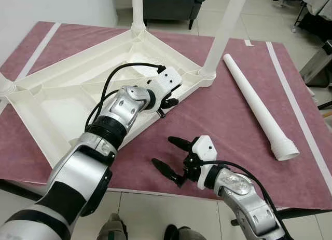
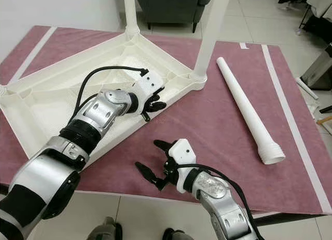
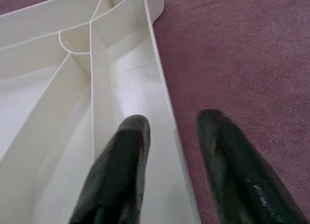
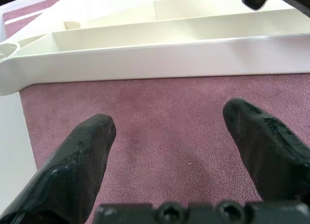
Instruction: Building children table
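Note:
The white plastic table top (image 1: 57,102) lies upside down on a maroon mat (image 1: 218,120). Upright legs stand in its far corner (image 1: 137,9) and its right corner (image 1: 223,27). One loose white leg (image 1: 257,107) lies on the mat to the right. My left gripper (image 1: 167,106) is open and straddles the table's near right rim (image 3: 162,88), one finger inside the frame and the other over the mat. My right gripper (image 1: 163,151) hovers open just above the mat near its front edge, pointing towards the table's rim (image 4: 160,59), with nothing between its fingers.
A grey armchair (image 1: 171,3) stands on the tiled floor behind the mat. White tape strips (image 1: 295,110) run along the mat's sides. The mat's front edge (image 1: 155,190) is close to my body. Dark objects sit at the far right (image 1: 319,16).

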Controlling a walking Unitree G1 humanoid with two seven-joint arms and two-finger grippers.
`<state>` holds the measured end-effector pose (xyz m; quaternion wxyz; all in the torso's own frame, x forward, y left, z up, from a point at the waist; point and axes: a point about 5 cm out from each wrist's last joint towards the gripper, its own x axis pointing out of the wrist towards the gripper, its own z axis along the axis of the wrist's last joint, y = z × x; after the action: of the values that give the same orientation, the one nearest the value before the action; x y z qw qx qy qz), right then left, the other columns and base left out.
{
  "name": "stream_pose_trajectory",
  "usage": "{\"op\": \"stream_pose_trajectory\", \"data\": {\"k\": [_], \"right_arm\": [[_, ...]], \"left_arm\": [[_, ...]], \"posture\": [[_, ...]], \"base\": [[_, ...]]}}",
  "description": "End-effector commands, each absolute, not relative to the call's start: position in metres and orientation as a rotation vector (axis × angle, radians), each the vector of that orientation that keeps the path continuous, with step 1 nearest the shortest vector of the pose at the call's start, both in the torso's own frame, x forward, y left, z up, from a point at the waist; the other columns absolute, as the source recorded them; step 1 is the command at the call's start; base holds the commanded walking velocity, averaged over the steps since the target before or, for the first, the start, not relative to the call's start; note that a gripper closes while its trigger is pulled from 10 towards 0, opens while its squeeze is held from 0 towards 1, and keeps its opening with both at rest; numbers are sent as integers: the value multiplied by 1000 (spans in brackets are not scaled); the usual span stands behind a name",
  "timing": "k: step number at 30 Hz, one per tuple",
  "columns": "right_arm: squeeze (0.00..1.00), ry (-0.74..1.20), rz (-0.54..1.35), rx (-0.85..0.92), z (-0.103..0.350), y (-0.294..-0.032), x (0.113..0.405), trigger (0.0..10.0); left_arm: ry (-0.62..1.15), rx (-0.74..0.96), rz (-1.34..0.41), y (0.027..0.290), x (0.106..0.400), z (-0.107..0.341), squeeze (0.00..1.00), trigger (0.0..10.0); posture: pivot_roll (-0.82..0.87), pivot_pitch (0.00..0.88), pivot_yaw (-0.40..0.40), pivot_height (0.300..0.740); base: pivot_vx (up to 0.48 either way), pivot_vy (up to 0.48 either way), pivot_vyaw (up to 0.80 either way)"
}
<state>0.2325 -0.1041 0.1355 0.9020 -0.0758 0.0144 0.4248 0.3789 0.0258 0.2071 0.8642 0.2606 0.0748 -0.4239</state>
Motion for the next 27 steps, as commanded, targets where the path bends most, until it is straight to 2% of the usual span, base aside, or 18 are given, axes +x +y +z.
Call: {"op": "stream_pose_trajectory", "data": {"k": [1, 2, 3, 4, 8, 9, 11, 12, 13, 14, 15, 16, 17, 19, 20, 22, 27], "right_arm": [[0, 35, 876, -158, 134, -105, 232, 10000], [0, 35, 876, -158, 134, -105, 232, 10000], [0, 33, 879, -159, 134, -104, 233, 10000], [0, 32, 880, -160, 135, -104, 233, 10000], [0, 22, 882, -170, 137, -104, 235, 10000], [0, 14, 881, -180, 138, -104, 235, 10000], [0, 7, 881, -188, 139, -104, 236, 10000], [0, -3, 882, -191, 142, -103, 236, 10000], [0, -3, 882, -191, 142, -103, 236, 10000], [0, -11, 883, -192, 145, -103, 236, 10000], [0, -11, 883, -192, 145, -103, 236, 10000], [0, -17, 885, -192, 147, -103, 236, 10000], [0, -17, 885, -192, 147, -103, 236, 10000], [0, -24, 891, -195, 149, -104, 236, 10000], [0, -24, 891, -195, 149, -104, 236, 10000], [0, -25, 898, -199, 150, -105, 237, 10000], [0, -24, 909, -201, 150, -104, 239, 10000]], "left_arm": [[98, 549, -775, 30, 380, 207, 1000, 10000], [98, 549, -775, 30, 380, 207, 1000, 10000], [58, 511, -800, 32, 377, 213, 569, 10000], [30, 483, -813, 34, 375, 217, 0, 10000], [-29, 422, -849, 53, 366, 233, 0, 10000], [-42, 451, -862, 66, 361, 235, 0, 10000], [-52, 483, -875, 77, 355, 235, 0, 10000], [-68, 540, -925, 94, 343, 234, 0, 10000], [-68, 540, -925, 94, 343, 234, 0, 10000], [-72, 592, -974, 108, 331, 233, 0, 10000], [-72, 592, -974, 108, 331, 233, 0, 10000], [-56, 662, -1019, 127, 318, 230, 0, 10000], [-56, 662, -1019, 127, 318, 230, 0, 10000], [29, 800, -1082, 164, 294, 224, 0, 10000], [29, 800, -1082, 164, 294, 224, 0, 10000], [121, 901, -1120, 189, 278, 221, 0, 10000], [219, 942, -1179, 204, 261, 220, 0, 10000]], "posture": [[131, 166, 10, 740], [131, 166, 10, 740], [133, 167, 7, 740], [133, 167, 7, 740], [136, 171, 1, 740], [135, 173, 0, 740], [134, 175, -3, 740], [134, 176, -4, 740], [134, 176, -4, 740], [136, 178, -8, 740], [136, 178, -8, 740], [142, 180, -11, 740], [142, 180, -11, 740], [155, 182, -19, 740], [155, 182, -19, 740], [160, 182, -29, 740], [164, 181, -34, 740]], "base": [[0, 0, 0], [0, 0, 0], [0, 0, 0], [0, 0, 0], [0, 0, 0], [0, 0, 0], [0, 0, 0], [0, 0, 0], [0, 0, 0], [0, 0, 0], [0, 0, 0], [0, 0, 0], [0, 0, 0], [0, 0, 0], [0, 0, 0], [0, 0, 0], [0, 0, 0]]}}
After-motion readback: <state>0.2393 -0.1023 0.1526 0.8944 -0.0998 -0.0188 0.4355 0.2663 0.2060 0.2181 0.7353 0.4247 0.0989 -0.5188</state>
